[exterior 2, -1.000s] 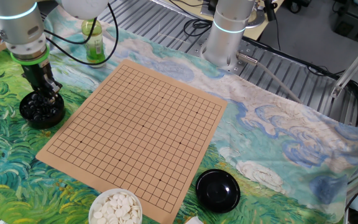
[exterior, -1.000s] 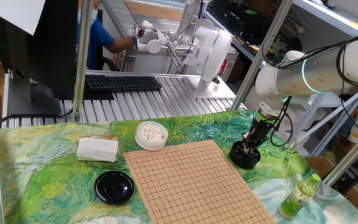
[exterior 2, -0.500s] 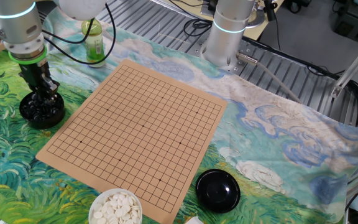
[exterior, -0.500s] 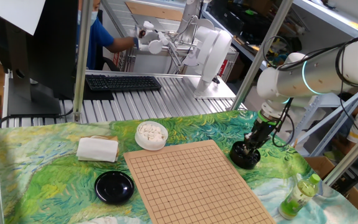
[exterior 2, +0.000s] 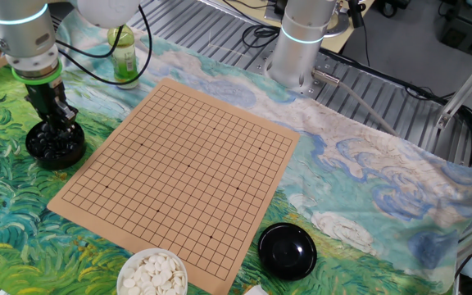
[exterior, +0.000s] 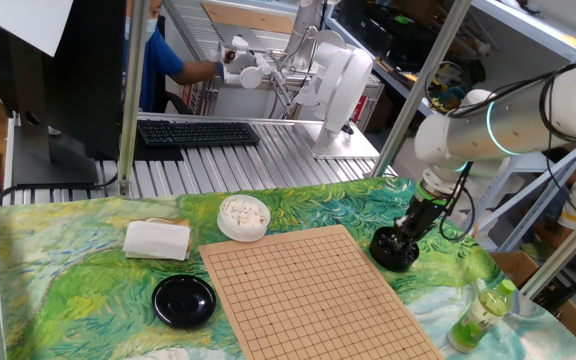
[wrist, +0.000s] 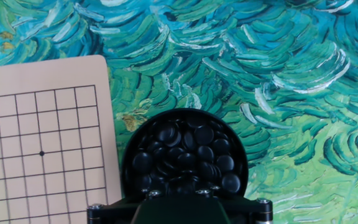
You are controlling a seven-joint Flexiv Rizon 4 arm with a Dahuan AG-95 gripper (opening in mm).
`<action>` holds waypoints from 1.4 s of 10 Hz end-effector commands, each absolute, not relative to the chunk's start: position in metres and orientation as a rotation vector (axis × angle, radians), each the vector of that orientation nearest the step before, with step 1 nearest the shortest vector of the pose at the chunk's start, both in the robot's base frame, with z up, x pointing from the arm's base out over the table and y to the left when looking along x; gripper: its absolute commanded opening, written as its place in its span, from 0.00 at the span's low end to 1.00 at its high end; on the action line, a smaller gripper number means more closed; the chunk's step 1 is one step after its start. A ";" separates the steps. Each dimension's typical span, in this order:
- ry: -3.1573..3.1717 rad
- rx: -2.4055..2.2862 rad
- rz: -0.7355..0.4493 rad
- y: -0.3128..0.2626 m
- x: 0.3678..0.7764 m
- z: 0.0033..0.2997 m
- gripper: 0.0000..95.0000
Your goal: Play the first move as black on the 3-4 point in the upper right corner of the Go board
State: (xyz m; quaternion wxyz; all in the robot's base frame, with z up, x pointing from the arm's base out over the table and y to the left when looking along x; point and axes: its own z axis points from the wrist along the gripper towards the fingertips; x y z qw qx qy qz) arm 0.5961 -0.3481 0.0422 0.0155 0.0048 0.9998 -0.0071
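Black stones (wrist: 185,152) are filling the black bowl (exterior 2: 55,146) directly beneath the tool (exterior 2: 58,129), whose opening I cannot tell; white stones (exterior 2: 155,273) are sitting in another bowl (exterior: 243,217).

Gripper (exterior 2: 56,131): pointing straight down into the bowl of black stones (exterior 2: 54,146). Go board (exterior 2: 183,168): just beside that bowl, flat on the tablecloth (exterior 2: 359,184), no stones on it. Bottle (exterior 2: 122,53): beyond the gripper, past the board's corner. Bowl of white stones (exterior 2: 153,274) and bowl lid (exterior 2: 287,250): well apart from the gripper, off two sides of the board. Folded cloth (exterior: 156,240): across the board from the gripper, near the white stones.
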 end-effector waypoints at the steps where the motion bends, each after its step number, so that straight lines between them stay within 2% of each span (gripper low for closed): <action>1: 3.112 0.020 -0.022 -0.348 0.595 0.043 0.20; 7: 3.109 0.047 -0.022 -0.348 0.595 0.041 0.20; 8: 3.108 0.053 -0.020 -0.348 0.595 0.040 0.40; 13: 3.111 0.050 -0.015 -0.348 0.595 0.040 0.40; 14: 3.113 0.044 -0.015 -0.348 0.595 0.040 0.20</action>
